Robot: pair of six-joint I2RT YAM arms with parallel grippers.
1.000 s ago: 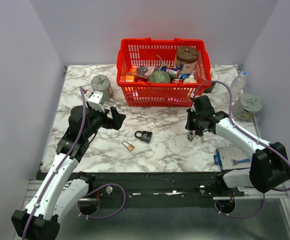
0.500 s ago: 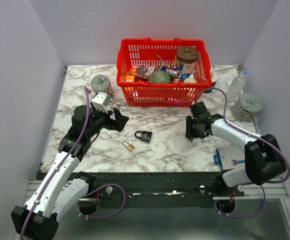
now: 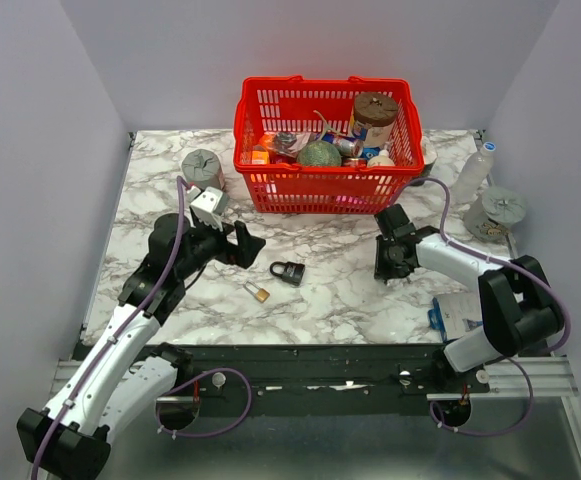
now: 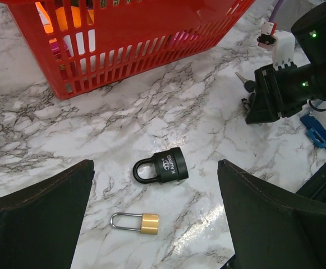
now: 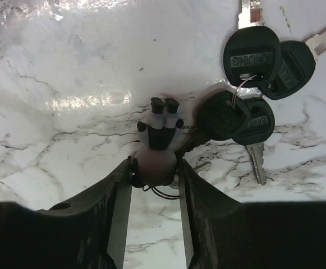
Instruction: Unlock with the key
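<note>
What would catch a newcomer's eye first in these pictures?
The red basket, crammed with odds and ends, stands at the back of the marble table. In front of it, mid-table, a black padlock and a smaller brass padlock lie apart. To the right, the right gripper is down at the table next to the key bunch.

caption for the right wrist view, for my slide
Right gripper jaws straddling a small round charm beside the key bunch lying on the marble table.
</note>
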